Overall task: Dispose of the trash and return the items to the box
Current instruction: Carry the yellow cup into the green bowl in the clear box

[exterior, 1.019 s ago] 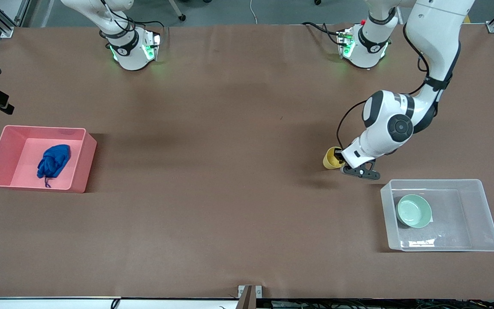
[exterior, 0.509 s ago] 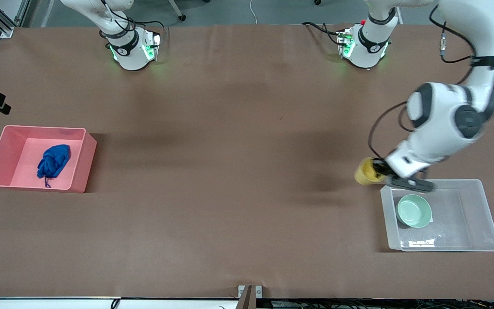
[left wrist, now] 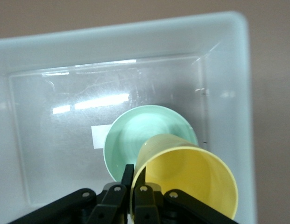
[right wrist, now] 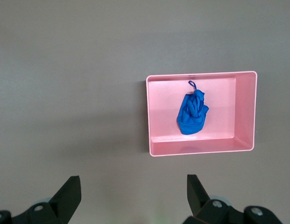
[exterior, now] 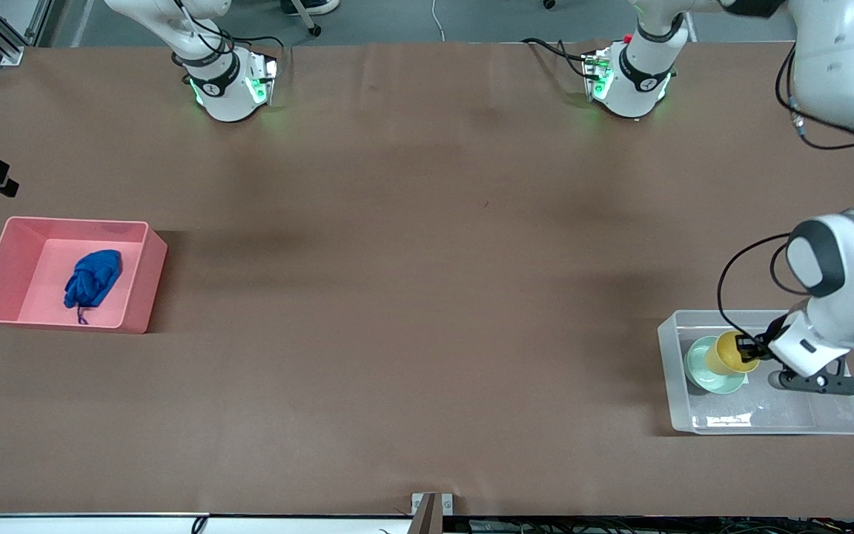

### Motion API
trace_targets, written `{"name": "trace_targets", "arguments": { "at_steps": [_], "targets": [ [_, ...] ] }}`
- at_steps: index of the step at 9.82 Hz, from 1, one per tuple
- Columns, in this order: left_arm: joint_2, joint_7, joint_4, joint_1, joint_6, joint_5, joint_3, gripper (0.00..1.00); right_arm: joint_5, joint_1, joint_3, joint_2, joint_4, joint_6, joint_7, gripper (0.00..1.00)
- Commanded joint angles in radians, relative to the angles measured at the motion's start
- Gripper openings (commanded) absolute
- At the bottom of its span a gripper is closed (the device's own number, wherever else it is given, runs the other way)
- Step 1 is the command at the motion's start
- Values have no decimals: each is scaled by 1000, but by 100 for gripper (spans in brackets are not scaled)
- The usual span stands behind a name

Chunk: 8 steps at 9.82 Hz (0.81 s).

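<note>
Two tools, one busy. Left tool [exterior: 752, 347] up over the clear box [exterior: 838, 415] at the lower right of the front frame, pinching the rim of the yellow cup [exterior: 727, 354], fingers [left wrist: 127, 175] pressed on the cup's wall. Cup tilted on its side in the air, directly above the mint-green bowl [exterior: 705, 374] sitting inside the box. Right tool [right wrist: 130, 196] spread wide, high over the brown counter [exterior: 412, 297], arm waiting. Blue wad of trash [exterior: 91, 279] lying in the pink bin [exterior: 141, 289] at the middle left of the front frame.
</note>
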Motion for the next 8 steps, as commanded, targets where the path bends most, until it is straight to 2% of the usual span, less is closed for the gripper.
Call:
{"name": "trace_targets", "arguments": {
  "at_steps": [1, 2, 3, 4, 6, 8],
  "targets": [
    [86, 47, 36, 12, 33, -39, 9, 6, -11, 2, -5, -10, -8, 0, -8, 100],
    [94, 47, 34, 14, 37, -42, 11, 21, -11, 2, -5, -10, -10, -1, -9, 100],
    [88, 34, 34, 14, 39, -69, 11, 71, -11, 2, -5, -10, -10, 2, -9, 100],
    [63, 47, 36, 18, 39, -85, 11, 100, -11, 2, -7, -10, -8, 3, -9, 100],
    [-48, 14, 3, 14, 27, -82, 11, 100, -11, 2, -7, -9, -8, 5, -9, 100],
    [-200, -9, -88, 6, -2, -76, 12, 100, -11, 0, -7, -9, -8, 3, -9, 100]
  ]
}}
